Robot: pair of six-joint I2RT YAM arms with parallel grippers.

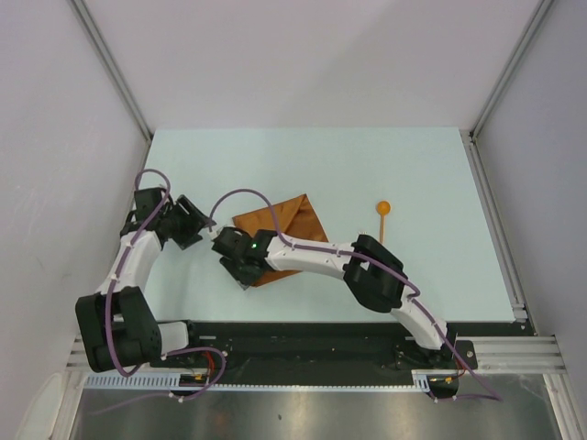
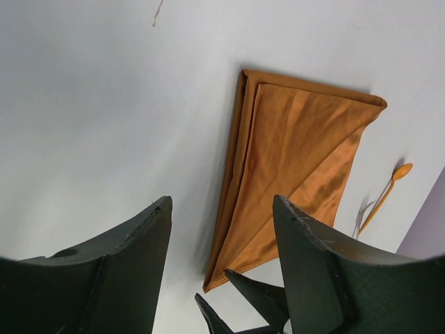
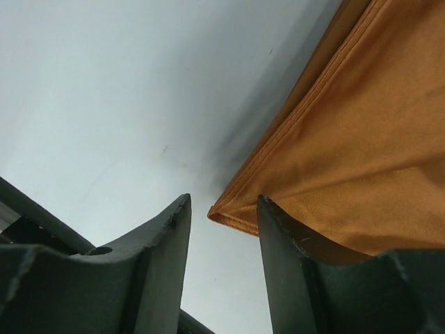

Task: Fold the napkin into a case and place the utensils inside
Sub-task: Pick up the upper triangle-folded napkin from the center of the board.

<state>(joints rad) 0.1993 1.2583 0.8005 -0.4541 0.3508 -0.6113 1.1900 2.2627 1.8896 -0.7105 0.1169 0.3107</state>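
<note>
The rust-orange napkin lies folded in layers on the table, a diagonal fold showing in the left wrist view. My right gripper is open at its near-left corner. In the right wrist view the corner sits between the jaws, and the right finger is over the cloth. My left gripper is open and empty, just left of the napkin. The spoon with the orange bowl lies right of the napkin. The fork shows beside it.
The pale table is walled by white panels on three sides. The right arm reaches across the napkin's near edge. The right gripper's fingers show in the left wrist view. A metal rail runs along the table's right edge.
</note>
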